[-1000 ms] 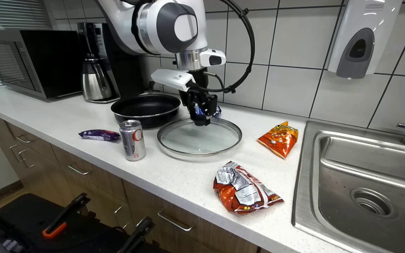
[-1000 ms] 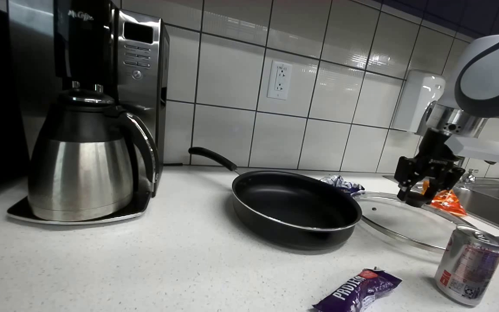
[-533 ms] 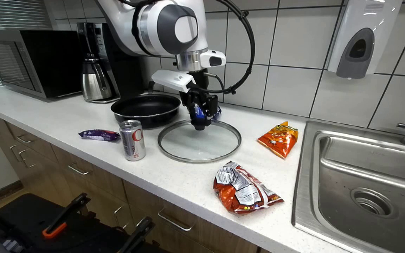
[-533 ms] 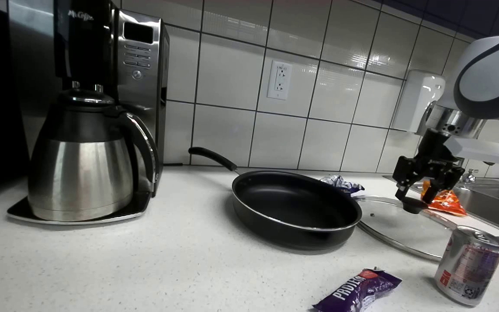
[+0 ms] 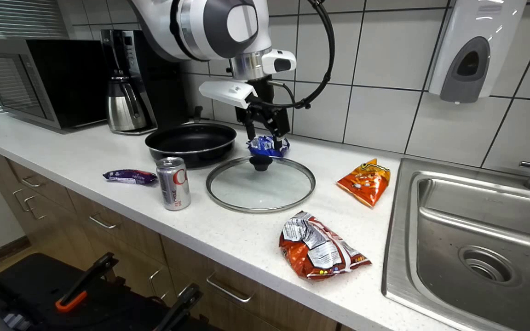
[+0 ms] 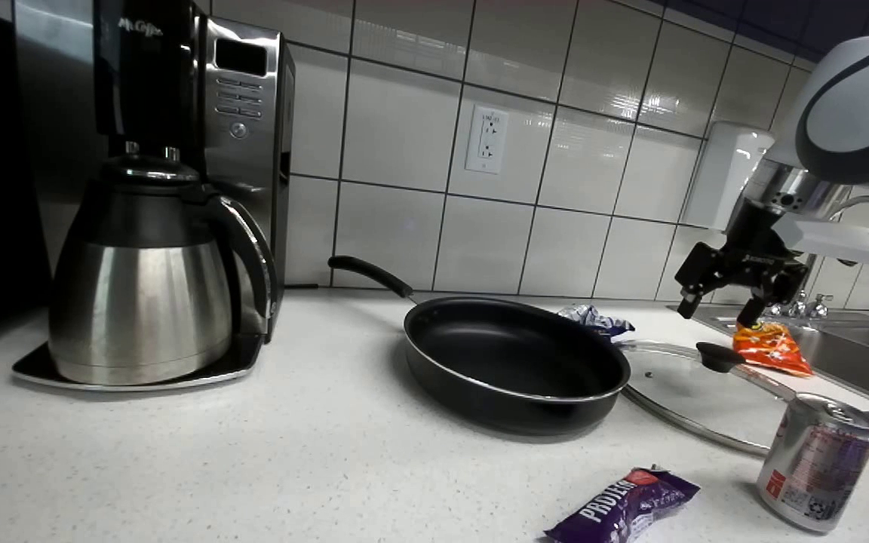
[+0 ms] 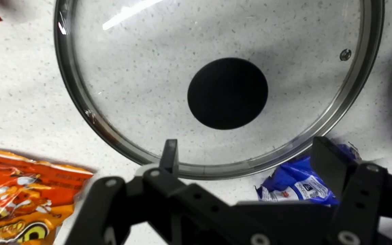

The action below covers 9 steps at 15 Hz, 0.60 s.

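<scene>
The gripper (image 6: 717, 313) is held in the air near the round black knob (image 7: 227, 93) of the glass lid (image 5: 260, 191), apart from it, and its two fingers (image 7: 325, 166) are spread wide. The lid is laid flat on the white counter (image 5: 228, 234), with the knob on top. It is set between the black pan (image 6: 514, 415) and a small orange bag (image 5: 366, 182). A blue bag (image 5: 264, 147) is seen just beside the lid, and a silver can (image 5: 174, 185) is stood up near it.
</scene>
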Each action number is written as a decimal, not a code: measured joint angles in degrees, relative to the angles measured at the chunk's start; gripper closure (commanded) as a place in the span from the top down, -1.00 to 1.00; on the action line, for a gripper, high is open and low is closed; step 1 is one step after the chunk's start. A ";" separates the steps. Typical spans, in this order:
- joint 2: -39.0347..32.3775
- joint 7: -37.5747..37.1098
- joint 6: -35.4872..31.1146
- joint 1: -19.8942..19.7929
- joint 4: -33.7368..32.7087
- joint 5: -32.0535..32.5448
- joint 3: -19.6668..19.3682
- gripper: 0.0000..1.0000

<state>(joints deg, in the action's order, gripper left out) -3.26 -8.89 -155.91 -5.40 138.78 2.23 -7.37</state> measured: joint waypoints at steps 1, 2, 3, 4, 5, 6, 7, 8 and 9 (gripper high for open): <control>0.37 0.14 -0.37 0.13 -0.13 0.00 0.05 1.00; 0.59 0.36 -0.83 0.23 -0.43 0.00 0.12 1.00; 0.64 0.62 -1.19 0.32 -0.96 0.00 0.19 1.00; 0.62 0.94 -1.41 0.40 -1.66 0.00 0.26 1.00; 0.57 1.29 -1.55 0.50 -2.52 -0.03 0.37 1.00; 0.45 1.59 -1.72 0.55 -3.40 -0.23 0.62 1.00; 0.18 2.18 -1.82 0.64 -4.40 -0.90 0.93 1.00; -0.21 2.94 -1.86 0.85 -5.36 -1.81 1.22 1.00; -0.72 3.92 -1.89 1.01 -6.32 -3.12 1.65 1.00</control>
<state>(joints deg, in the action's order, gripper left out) -3.98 -4.97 -157.80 -4.39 132.46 -0.89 -5.72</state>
